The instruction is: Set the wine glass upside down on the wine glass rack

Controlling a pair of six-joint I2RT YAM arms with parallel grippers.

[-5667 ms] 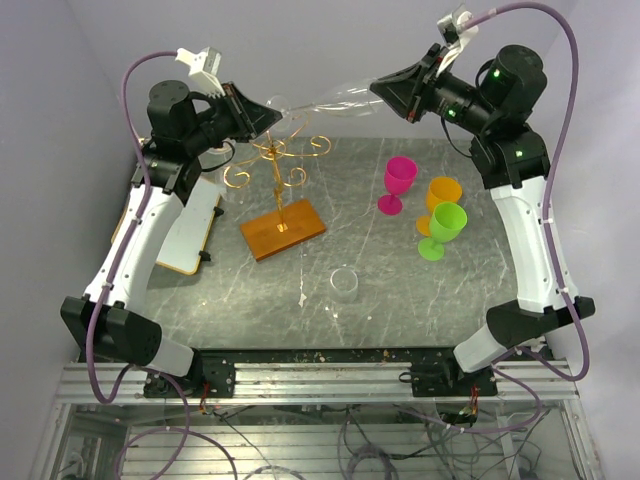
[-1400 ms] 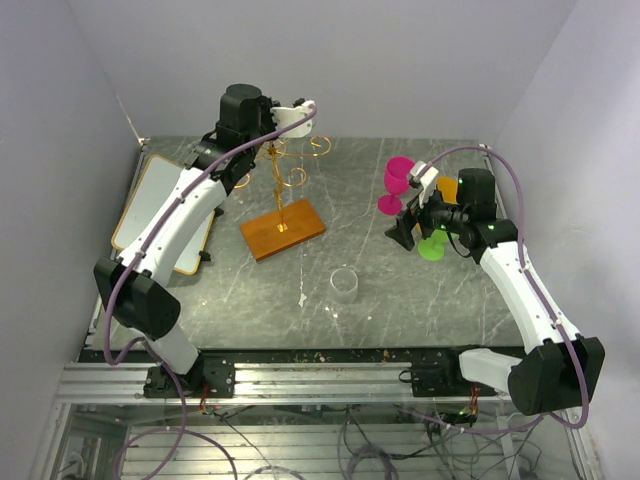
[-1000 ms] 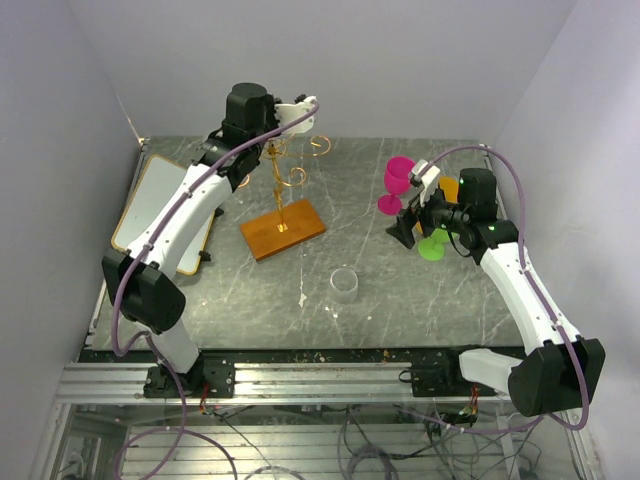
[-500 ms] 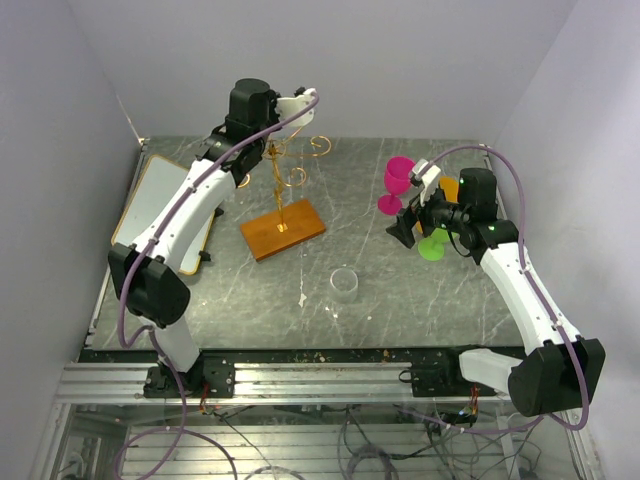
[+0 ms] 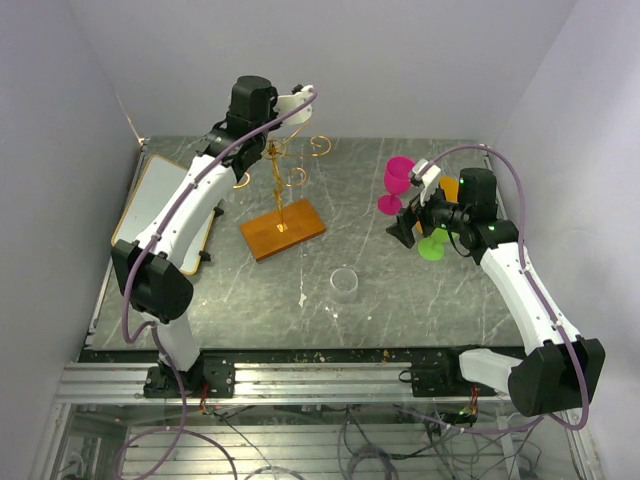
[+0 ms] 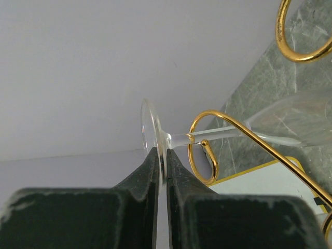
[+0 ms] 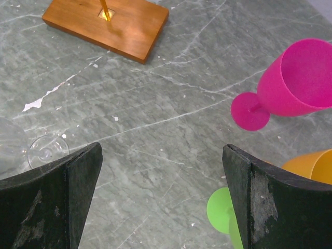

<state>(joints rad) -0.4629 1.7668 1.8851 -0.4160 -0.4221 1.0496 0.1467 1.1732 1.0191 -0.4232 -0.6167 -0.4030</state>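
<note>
In the left wrist view my left gripper (image 6: 161, 155) is shut on the round foot of the clear wine glass (image 6: 149, 129). The glass lies sideways, its stem threaded through a gold scroll arm (image 6: 270, 152) of the wine glass rack, and its bowl (image 6: 290, 122) lies beyond to the right. The rack's wooden base (image 5: 283, 229) sits mid-table, with the left arm reaching over its top. My right gripper (image 7: 162, 155) hangs open and empty, low over the table by the coloured glasses.
A second clear glass (image 5: 345, 283) stands in front of the rack. Pink (image 5: 400, 178), orange (image 5: 445, 190) and green (image 5: 433, 245) glasses cluster at the right gripper. A white board (image 5: 165, 210) lies at the left edge. Walls stand close behind the rack.
Earlier both grippers held the glass in the air; the right one has since let go and dropped toward the table. Over the last second the left wrist has crept slightly up and back at the rack top.
</note>
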